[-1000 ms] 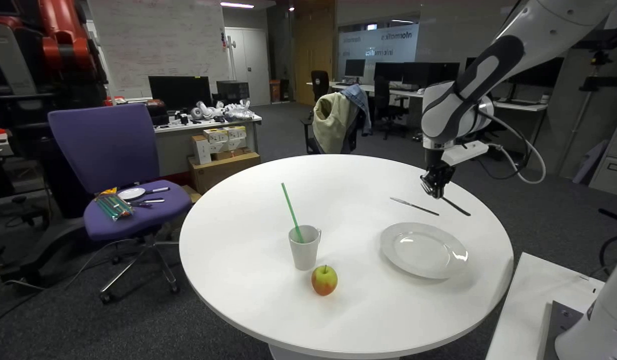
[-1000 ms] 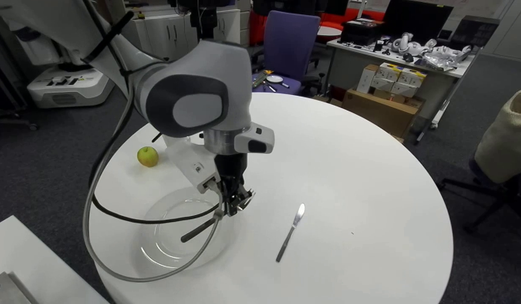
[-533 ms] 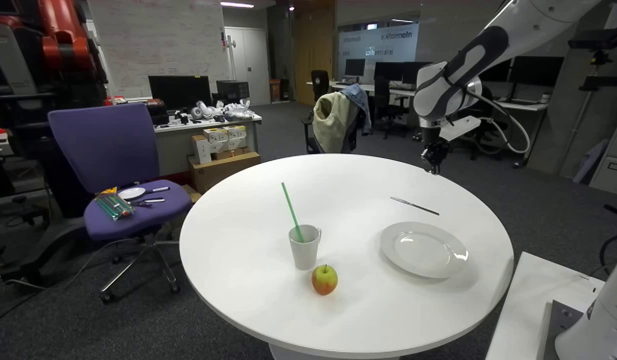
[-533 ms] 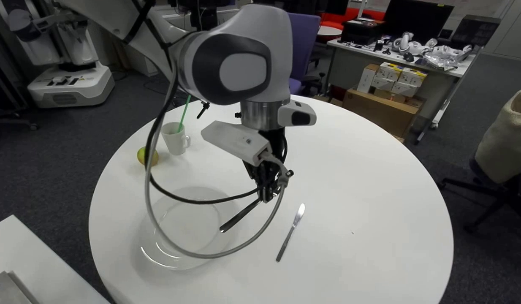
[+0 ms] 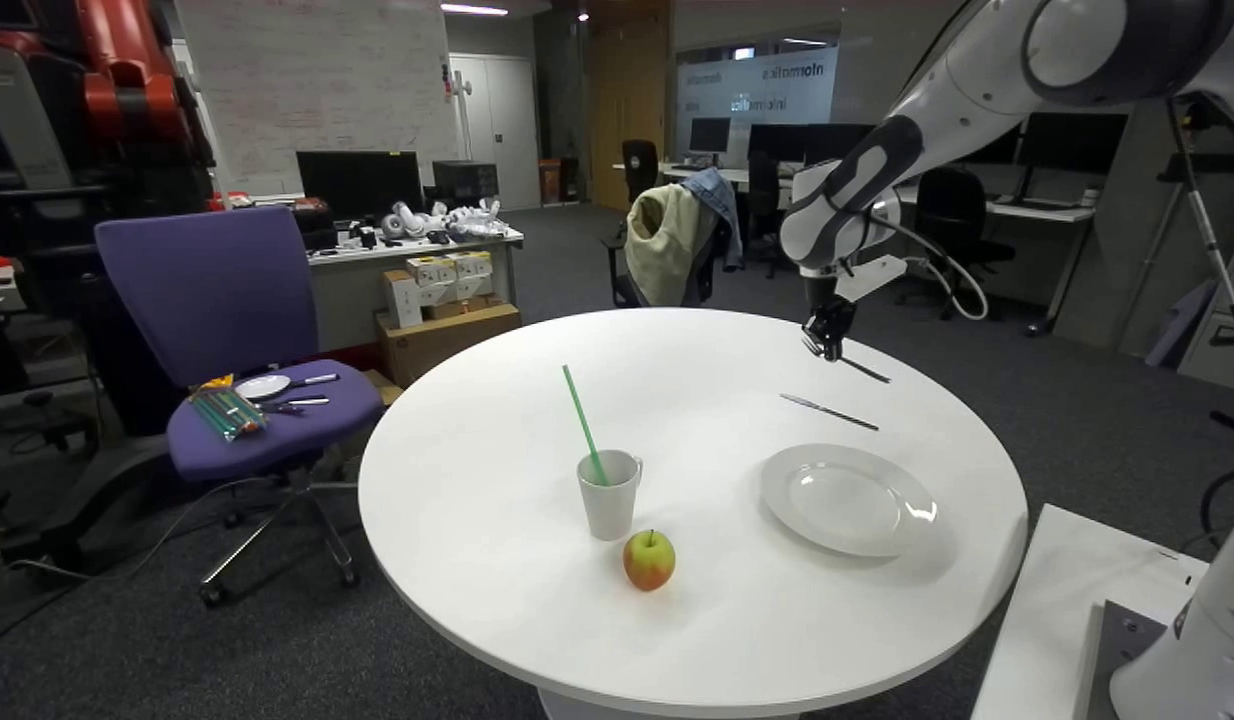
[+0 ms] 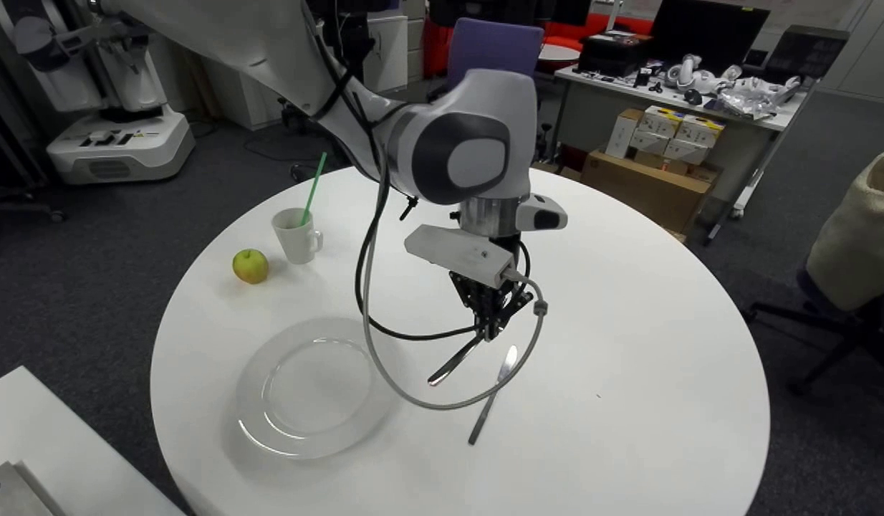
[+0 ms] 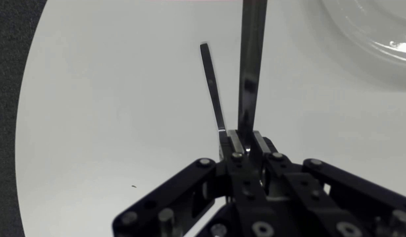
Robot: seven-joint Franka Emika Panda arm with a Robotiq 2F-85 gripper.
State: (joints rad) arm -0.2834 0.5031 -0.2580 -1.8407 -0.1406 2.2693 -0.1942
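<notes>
My gripper [image 7: 246, 140] is shut on a metal fork, held in the air above the white table. The fork's handle [image 7: 251, 62] points toward the top of the wrist view. It also shows in an exterior view [image 6: 455, 363], and its tines [image 5: 811, 345] show on the far side of the gripper [image 5: 829, 340]. A table knife [image 5: 829, 412] lies on the table below and close beside the held fork. Its handle shows in the wrist view [image 7: 210, 79]; its blade is hidden there behind the jaws. A white plate [image 5: 847, 500] lies near the knife.
The round white table [image 5: 477, 470] also bears a white mug [image 5: 609, 512] with a green straw [image 5: 580, 412] leaning in it, and a red-green apple [image 5: 649, 560] beside the mug. A cable loop [image 6: 445, 406] hangs from the arm. A purple chair [image 5: 217, 300] stands beside the table.
The gripper, holding the fork throughout, has moved away from the plate toward the knife and further over the table. It rose and then came lower. The table things have not moved.
</notes>
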